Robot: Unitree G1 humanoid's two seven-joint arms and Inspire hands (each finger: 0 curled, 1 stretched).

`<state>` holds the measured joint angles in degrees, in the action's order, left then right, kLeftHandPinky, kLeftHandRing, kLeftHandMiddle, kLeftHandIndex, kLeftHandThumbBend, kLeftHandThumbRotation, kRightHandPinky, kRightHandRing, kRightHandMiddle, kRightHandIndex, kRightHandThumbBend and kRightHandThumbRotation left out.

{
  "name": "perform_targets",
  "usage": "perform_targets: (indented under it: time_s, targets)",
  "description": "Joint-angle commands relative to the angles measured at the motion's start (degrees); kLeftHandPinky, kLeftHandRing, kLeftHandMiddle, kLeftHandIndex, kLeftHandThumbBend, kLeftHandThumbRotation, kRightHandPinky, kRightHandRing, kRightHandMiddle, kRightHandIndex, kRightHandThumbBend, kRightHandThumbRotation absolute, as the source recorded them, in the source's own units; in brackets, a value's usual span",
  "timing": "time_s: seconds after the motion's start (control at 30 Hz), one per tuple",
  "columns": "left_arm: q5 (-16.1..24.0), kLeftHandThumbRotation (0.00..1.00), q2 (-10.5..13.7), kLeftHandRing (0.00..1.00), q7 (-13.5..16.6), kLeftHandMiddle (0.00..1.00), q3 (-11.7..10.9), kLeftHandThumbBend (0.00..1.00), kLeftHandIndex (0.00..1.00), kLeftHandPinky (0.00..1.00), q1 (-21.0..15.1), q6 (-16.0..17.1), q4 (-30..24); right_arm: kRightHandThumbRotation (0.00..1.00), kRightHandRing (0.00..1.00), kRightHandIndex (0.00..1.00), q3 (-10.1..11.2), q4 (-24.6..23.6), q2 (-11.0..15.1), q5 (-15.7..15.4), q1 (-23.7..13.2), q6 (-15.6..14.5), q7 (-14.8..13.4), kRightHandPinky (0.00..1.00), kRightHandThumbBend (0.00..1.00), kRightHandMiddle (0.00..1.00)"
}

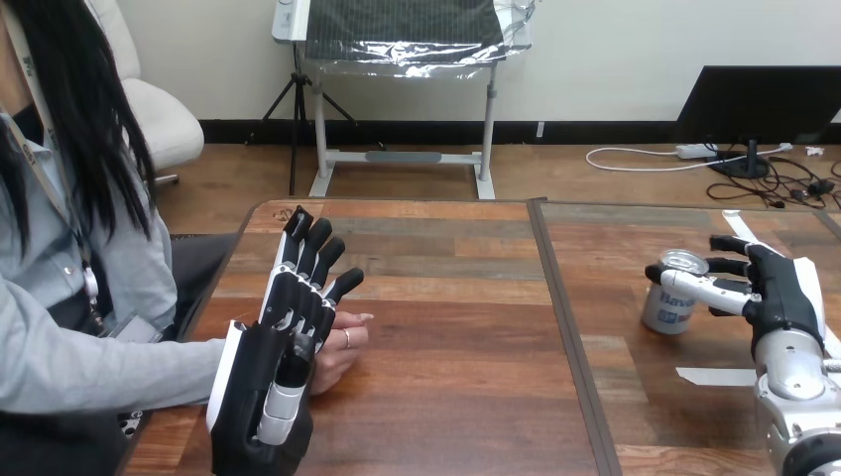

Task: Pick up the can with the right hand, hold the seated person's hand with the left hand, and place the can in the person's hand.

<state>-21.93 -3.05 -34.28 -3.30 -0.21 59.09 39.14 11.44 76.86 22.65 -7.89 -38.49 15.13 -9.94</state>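
Note:
A silver can with a blue-and-white label stands upright on the right part of the wooden table. My right hand is at its right side, closing. Its thumb lies across the can's front, and its fingers reach toward the can's back right. My left hand stands at the table's left with its thumb side toward me and its fingers straight. The person's hand rests on the table right beside it, partly hidden behind my palm. I cannot tell if they touch.
A dark seam runs front to back between the two table halves. A white tape strip lies in front of the can, and another lies behind my right hand. The person sits at the left edge.

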Motion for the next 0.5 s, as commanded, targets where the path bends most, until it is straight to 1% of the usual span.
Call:
perform_targets:
  time_s: [0.0,0.13,0.4,0.47]
  targets:
    - [-0.26,0.85,-0.55,0.96,-0.60,0.98,-0.22,1.00,1.00,0.87,-3.55,-0.04,0.45,0.06,0.68,0.72,-0.05,-0.10,-0.34,0.17,-5.29,-0.12,-0.81,0.58,1.00,0.69]
    - [-0.35,0.85,-0.68,0.96,-0.70,0.98,-0.26,1.00,1.00,0.87,-3.60,0.10,0.59,0.02,0.65,0.70,-0.08,-0.06,-0.27,0.09,-5.28,-0.35,-1.18,0.56,0.99,0.67]
    - [-0.41,0.85,-0.75,0.96,-0.76,0.98,-0.32,1.00,0.99,0.86,-3.53,0.03,0.50,0.00,0.62,0.67,-0.16,-0.04,-0.23,-0.05,-5.35,-1.10,-2.30,0.56,0.96,0.64]
    - [-0.44,0.85,-0.74,0.96,-0.83,0.98,-0.34,1.00,0.99,0.86,-3.53,0.04,0.51,0.00,0.60,0.65,-0.14,-0.05,-0.21,-0.04,-5.34,-1.14,-2.49,0.56,0.94,0.61]
